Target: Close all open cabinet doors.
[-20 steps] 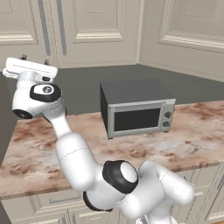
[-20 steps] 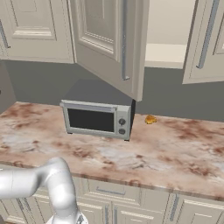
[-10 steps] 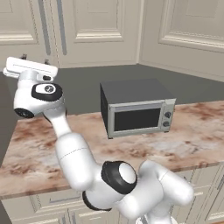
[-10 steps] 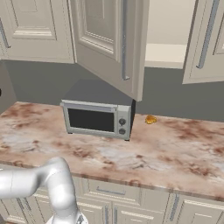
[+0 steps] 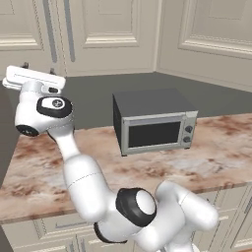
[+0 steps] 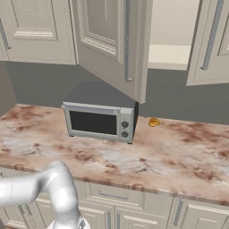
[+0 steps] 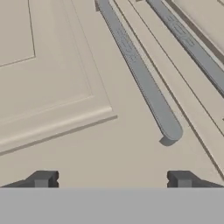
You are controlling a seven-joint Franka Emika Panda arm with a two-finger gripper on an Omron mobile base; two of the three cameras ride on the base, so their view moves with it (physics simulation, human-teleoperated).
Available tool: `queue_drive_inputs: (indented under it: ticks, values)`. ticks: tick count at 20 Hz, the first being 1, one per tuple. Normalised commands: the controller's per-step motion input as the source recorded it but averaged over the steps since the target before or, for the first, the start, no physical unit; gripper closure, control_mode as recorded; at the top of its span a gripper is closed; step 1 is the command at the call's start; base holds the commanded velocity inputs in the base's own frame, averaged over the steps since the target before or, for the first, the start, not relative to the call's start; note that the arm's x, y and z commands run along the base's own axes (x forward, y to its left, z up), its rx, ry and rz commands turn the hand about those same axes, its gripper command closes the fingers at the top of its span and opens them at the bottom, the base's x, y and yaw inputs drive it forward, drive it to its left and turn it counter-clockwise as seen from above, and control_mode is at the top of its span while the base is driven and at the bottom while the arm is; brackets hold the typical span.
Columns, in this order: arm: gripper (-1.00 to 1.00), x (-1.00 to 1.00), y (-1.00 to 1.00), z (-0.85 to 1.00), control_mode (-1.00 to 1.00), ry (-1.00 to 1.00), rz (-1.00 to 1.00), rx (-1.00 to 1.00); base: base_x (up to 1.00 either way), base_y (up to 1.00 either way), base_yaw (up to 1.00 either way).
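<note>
My jaws are open and hold nothing, near a shut cabinet door. Two doors beyond the microwave hang open, so work is left.

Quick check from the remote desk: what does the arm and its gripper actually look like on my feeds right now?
The arm is glossy white, built of rounded tubular segments with dark, nearly black bands and round caps at the joints; one cap near the wrist bears a small pale marking. No cables show. The gripper ends in two small dark grey, blocky square finger tips, set well apart.
</note>
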Motion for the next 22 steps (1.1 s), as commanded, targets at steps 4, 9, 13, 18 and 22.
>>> queue_drive_inputs:
  ticks: [4, 9, 13, 18, 22]
  values:
    - [-1.0, -0.88, -0.36, 0.29, -1.0, 0.08, 0.0, 0.0, 0.0, 0.0, 0.0]
    - [-1.0, -0.95, -0.53, 0.37, -1.0, 0.11, 0.0, 0.0, 0.0, 0.0, 0.0]
    - [-1.0, -0.8, -0.58, 0.34, -1.0, 0.21, 0.0, 0.0, 0.0, 0.0, 0.0]
    - [-1.0, -0.73, -0.65, 0.24, -1.0, 0.25, 0.0, 0.0, 0.0, 0.0, 0.0]
    - [-1.0, -0.59, -0.66, 0.02, -1.0, 0.21, 0.04, 0.0, 0.0, 0.0, 0.0]
